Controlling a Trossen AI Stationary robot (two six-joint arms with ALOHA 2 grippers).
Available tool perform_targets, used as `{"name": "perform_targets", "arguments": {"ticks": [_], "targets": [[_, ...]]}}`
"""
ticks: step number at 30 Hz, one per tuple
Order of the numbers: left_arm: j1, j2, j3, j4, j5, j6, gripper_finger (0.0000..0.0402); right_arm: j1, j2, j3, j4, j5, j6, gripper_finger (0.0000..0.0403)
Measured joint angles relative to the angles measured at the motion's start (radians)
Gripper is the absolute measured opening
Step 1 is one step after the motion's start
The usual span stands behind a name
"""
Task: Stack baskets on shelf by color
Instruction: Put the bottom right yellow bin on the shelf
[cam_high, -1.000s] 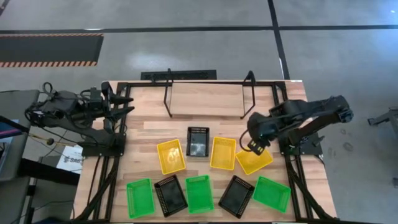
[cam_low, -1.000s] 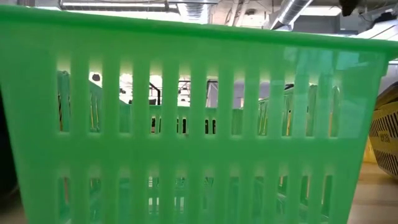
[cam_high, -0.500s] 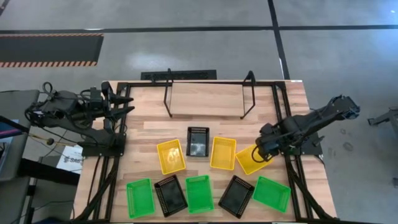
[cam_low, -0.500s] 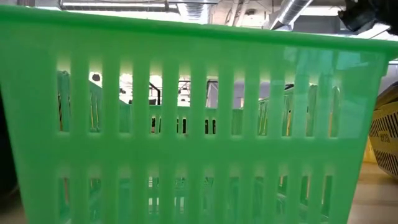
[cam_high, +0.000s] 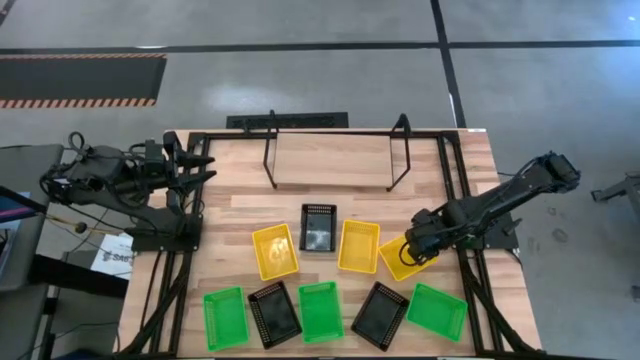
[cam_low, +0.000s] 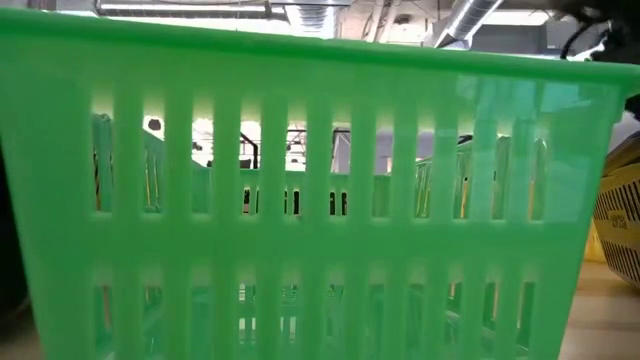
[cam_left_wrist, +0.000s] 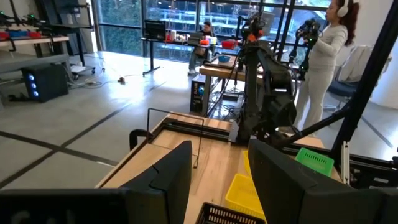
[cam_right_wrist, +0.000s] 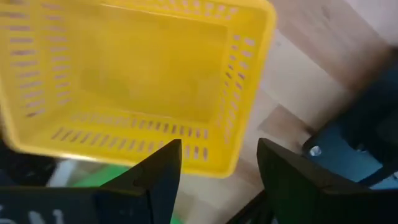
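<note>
Nine baskets lie on the front half of the table. In the middle row are a yellow basket (cam_high: 275, 251), a black basket (cam_high: 318, 227), a second yellow basket (cam_high: 358, 246) and a third yellow basket (cam_high: 403, 262). Green (cam_high: 224, 318), black (cam_high: 273, 313), green (cam_high: 320, 311), black (cam_high: 380, 315) and green (cam_high: 437, 310) baskets line the front. The shelf (cam_high: 335, 160) stands bare at the back. My right gripper (cam_high: 418, 248) is open, low over the third yellow basket (cam_right_wrist: 137, 81), its fingers (cam_right_wrist: 155, 180) either side of that basket's wall. My left gripper (cam_high: 200, 170) waits open at the left edge.
Black frame rails (cam_high: 455, 190) edge the table. In the low view a green basket (cam_low: 300, 200) fills nearly everything. In the left wrist view a person (cam_left_wrist: 329, 43) stands in the room beyond the table, past the right arm (cam_left_wrist: 264, 93).
The right arm has stretched down and its gripper has dropped to the right-hand yellow basket, opening wider. The left arm has not moved.
</note>
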Motion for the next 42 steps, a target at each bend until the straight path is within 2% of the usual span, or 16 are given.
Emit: {"name": "perform_targets", "arguments": {"ticks": [5,13,16,20,25,26,32,37,42], "targets": [[0.000,0.000,0.000,0.000,0.000,0.000,0.0148,0.000,0.007,-0.040,0.013,0.003,-0.002,0.0227],[0.000,0.000,0.000,0.000,0.000,0.000,0.0148,-0.001,0.006,-0.095,0.127,0.016,-0.001,0.0226],[0.000,0.000,0.000,0.000,0.000,0.000,0.0148,-0.010,0.006,-0.103,0.133,0.015,-0.001,0.0214],[0.000,0.000,0.000,0.000,0.000,0.000,0.0148,-0.030,0.006,-0.114,0.136,0.004,-0.001,0.0156],[0.000,0.000,0.000,0.000,0.000,0.000,0.0148,-0.054,0.006,-0.129,0.136,0.003,-0.002,0.0035],[0.000,0.000,0.000,0.000,0.000,0.000,0.0148,-0.058,0.005,-0.130,0.137,0.001,-0.004,0.0020],[0.000,0.000,0.000,0.000,0.000,0.000,0.0148,-0.065,0.006,-0.125,0.117,0.008,-0.007,0.0010],[0.000,0.000,0.000,0.000,0.000,-0.008,0.0148,-0.066,0.006,0.000,0.054,0.045,-0.042,0.0006],[0.000,0.000,0.000,-0.001,0.000,-0.008,0.0148,-0.065,0.007,0.267,-0.044,0.221,-0.089,0.0002]]}}
